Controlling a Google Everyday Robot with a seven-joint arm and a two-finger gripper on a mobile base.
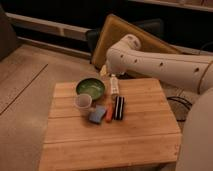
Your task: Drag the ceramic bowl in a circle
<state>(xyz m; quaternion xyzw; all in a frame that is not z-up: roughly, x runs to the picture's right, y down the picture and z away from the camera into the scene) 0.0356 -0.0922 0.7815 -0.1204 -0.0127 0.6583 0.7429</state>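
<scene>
Camera view — one ceramic bowl (pixel 90 88), hand (pixel 104 70) beside

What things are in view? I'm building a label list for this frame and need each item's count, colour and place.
ceramic bowl: one, green, far left part of the table
cup: one, pale, just in front of the bowl
blue item: one, blue, right of the cup
orange item: one, orange, between blue and black items
black item: one, black, mid-table
tube: one, white, right of the bowl
table: one, light wood, centre
board: one, tan, leaning behind the table
arm: one, white, reaching from the right
gripper: one, pale, by the bowl's far right rim
</scene>
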